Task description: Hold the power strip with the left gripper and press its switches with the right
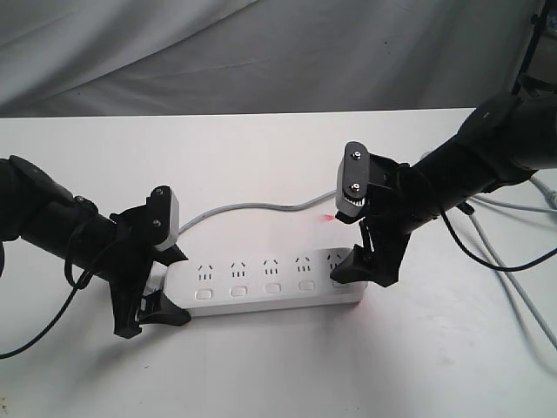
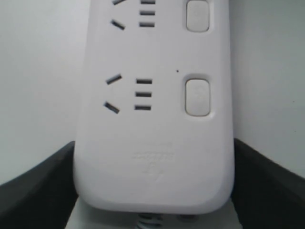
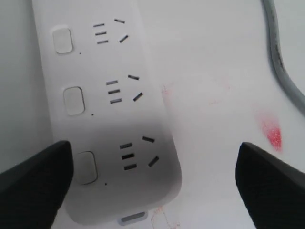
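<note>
The white power strip [image 1: 270,279] lies flat on the white table, sockets up. Its switches [image 1: 272,288] run in a row along the near side. My left gripper [image 1: 155,292] straddles the strip's left, cord end. In the left wrist view both black fingers [image 2: 38,191] press against the sides of the power strip [image 2: 152,143], so the gripper [image 2: 153,157] is shut on it. My right gripper [image 1: 367,272] hangs wide open over the strip's right end. In the right wrist view one finger [image 3: 33,176] sits beside the end switch [image 3: 86,167]; the other is over bare table.
The strip's grey cord [image 1: 252,207] curves away behind it across the table. A small red mark [image 1: 326,217] is on the tabletop near the right gripper. Loose grey cables [image 1: 513,261] lie at the far right. A grey cloth [image 1: 261,52] hangs behind the table.
</note>
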{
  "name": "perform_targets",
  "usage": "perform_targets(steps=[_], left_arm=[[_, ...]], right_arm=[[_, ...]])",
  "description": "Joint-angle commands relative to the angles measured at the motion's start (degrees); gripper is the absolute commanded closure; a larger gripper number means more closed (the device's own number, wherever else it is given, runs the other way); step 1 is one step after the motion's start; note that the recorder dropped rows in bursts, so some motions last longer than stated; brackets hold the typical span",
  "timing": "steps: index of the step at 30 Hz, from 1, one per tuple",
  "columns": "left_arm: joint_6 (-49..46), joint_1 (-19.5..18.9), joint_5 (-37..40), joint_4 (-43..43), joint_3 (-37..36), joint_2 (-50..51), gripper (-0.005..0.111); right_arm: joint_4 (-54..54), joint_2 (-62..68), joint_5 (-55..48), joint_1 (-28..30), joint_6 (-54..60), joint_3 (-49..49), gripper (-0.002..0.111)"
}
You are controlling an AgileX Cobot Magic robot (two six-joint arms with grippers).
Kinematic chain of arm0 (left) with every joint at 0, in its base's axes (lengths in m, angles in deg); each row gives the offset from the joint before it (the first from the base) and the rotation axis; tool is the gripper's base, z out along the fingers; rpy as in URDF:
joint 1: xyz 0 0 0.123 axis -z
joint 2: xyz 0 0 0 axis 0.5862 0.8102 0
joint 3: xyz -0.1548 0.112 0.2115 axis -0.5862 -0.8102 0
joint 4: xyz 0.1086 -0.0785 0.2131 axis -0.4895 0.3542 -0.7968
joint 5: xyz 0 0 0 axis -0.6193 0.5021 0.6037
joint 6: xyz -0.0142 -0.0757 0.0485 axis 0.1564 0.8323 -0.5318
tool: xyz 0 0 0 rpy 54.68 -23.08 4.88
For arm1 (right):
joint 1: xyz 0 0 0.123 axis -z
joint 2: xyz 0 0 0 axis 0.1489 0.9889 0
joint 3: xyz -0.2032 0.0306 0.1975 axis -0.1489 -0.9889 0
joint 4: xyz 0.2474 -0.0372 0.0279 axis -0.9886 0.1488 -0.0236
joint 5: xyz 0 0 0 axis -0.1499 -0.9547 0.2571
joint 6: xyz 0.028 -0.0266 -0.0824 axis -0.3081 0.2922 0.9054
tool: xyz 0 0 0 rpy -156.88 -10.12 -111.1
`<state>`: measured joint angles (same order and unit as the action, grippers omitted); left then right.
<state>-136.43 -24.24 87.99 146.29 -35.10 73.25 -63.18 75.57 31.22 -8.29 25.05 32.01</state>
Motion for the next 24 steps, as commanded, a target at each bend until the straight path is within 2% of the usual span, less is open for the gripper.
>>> perform_targets(steps=[1,24], left_arm=[[-0.54,0.41,-1.9,-0.53,0.16,0.05,0.107],[-0.54,0.41,-1.9,-0.53,0.16,0.05,0.107]], right_arm=[[-0.67,-0.09,0.23,0.3,0.72,-0.07,0.024],[-3.46,-0.09,1.36,0.3,2.29,-0.07,0.024]])
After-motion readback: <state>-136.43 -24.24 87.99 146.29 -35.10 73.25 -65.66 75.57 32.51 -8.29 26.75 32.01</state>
